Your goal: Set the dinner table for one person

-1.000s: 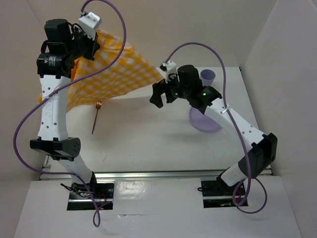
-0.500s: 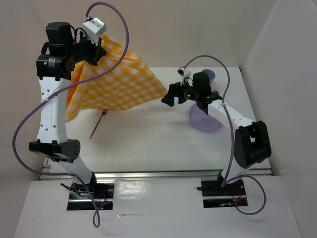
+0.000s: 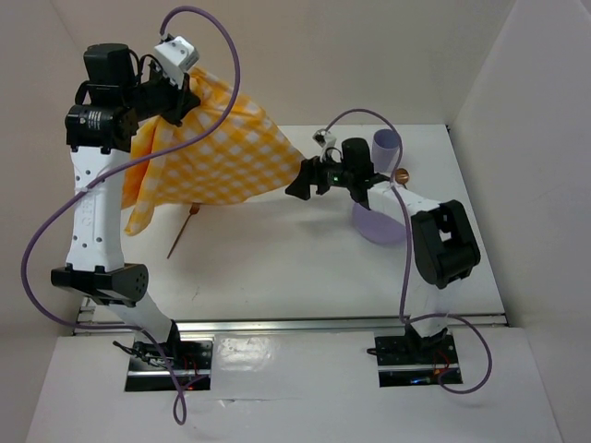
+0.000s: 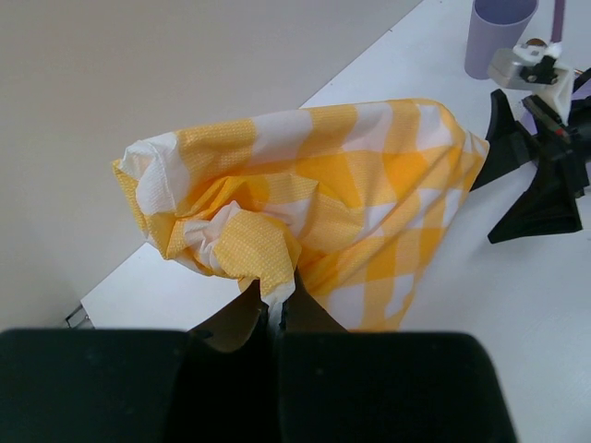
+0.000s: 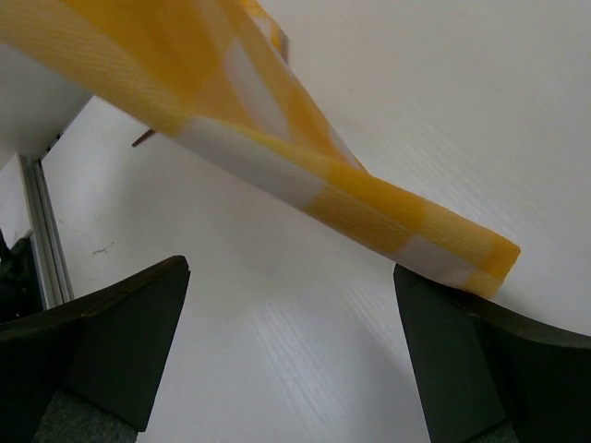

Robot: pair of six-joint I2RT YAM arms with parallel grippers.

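Left pincer (image 3: 175, 97) is up high and clamped tight, fingers pressed together on a bunched fold of the yellow-and-white checked cloth (image 3: 222, 148). The left wrist view confirms it: the pincer (image 4: 274, 300) has the crumpled fabric (image 4: 351, 212) nipped right at the fingertips. From that grip the cloth hangs out in a sloping sheet, lifted off the white surface (image 3: 277, 268), which spreads out beneath the cloth and far past it to the front and right, with a metal rail along its near edge.

Over at the cloth's right-hand corner sits the right pincer (image 3: 297, 182), spread wide and gripping nothing. Its own camera shows the two dark fingers well apart (image 5: 288, 277), the cloth's hemmed edge (image 5: 277, 175) crossing above the gap and the corner ending close over one finger; whether it touches, I cannot tell. Bare surface (image 5: 277, 369) shows below.

Just under the cloth's lower left edge a thin brown stick-like utensil (image 3: 180, 231) lies flat. To the right of the cloth's corner rests a purple plate (image 3: 379, 226), partly covered by the right arm. A purple cup (image 3: 387, 146) stands upright beyond that same corner, also seen from the left wrist (image 4: 499, 37).
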